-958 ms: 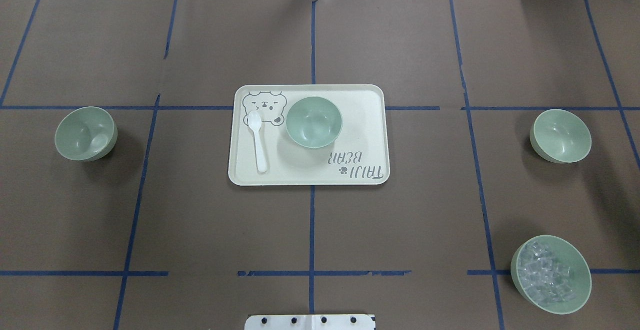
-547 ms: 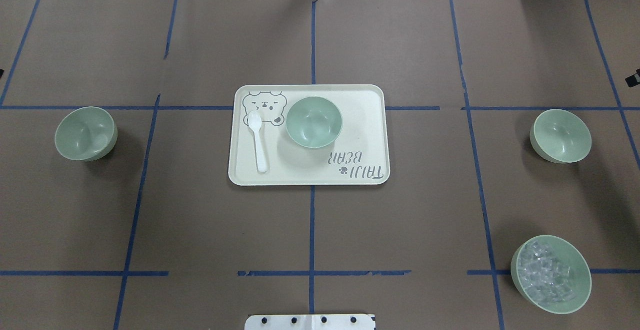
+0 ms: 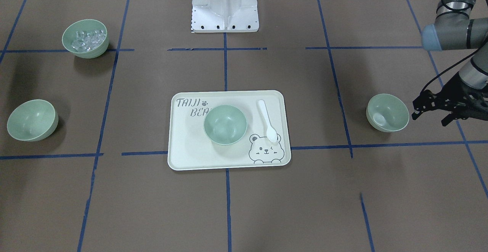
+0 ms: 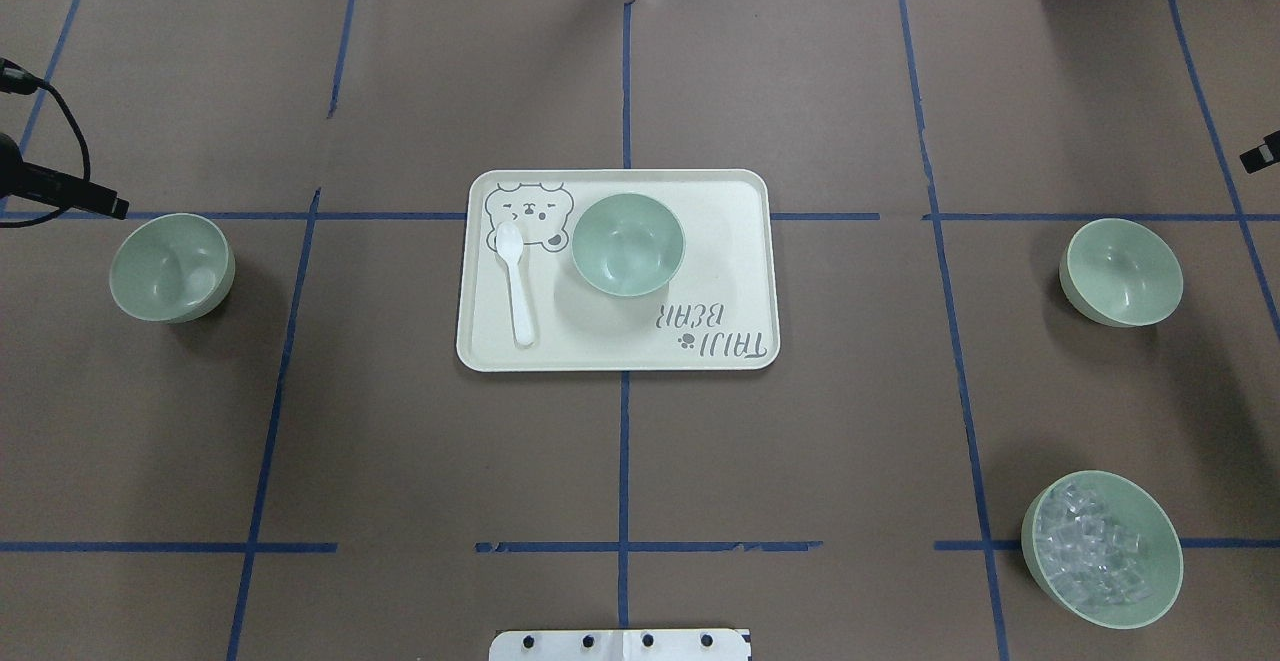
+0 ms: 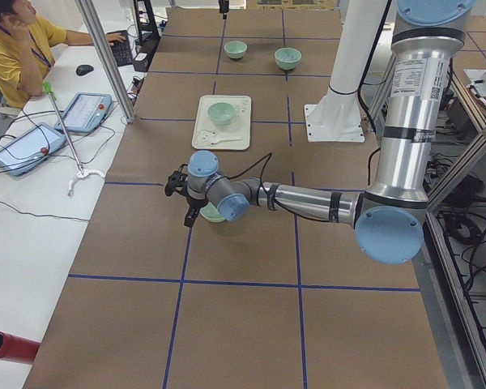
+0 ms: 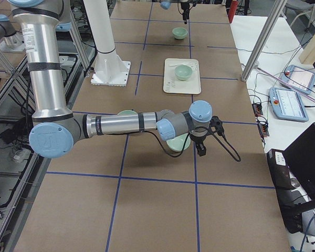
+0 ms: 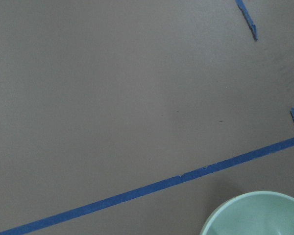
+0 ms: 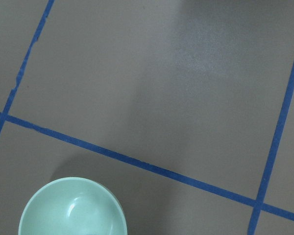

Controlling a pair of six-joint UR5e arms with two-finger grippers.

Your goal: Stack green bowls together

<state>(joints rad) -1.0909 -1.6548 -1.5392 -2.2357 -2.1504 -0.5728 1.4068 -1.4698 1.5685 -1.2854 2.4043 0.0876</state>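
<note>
From the front, the left gripper (image 3: 429, 118), jaws spread and empty, hangs just beyond the left bowl (image 3: 387, 112), which lies well left of the tray (image 3: 190, 153). The middle bowl (image 3: 225, 124) sits on the tray and the right bowl (image 3: 32, 119) lies well off to its right. From overhead only a sliver of the right gripper (image 4: 1262, 154) shows beyond the right bowl, so I cannot tell its jaws. Each wrist view catches a bowl rim, so this looks like the first reach, and the next move is to close on a rim.
</note>
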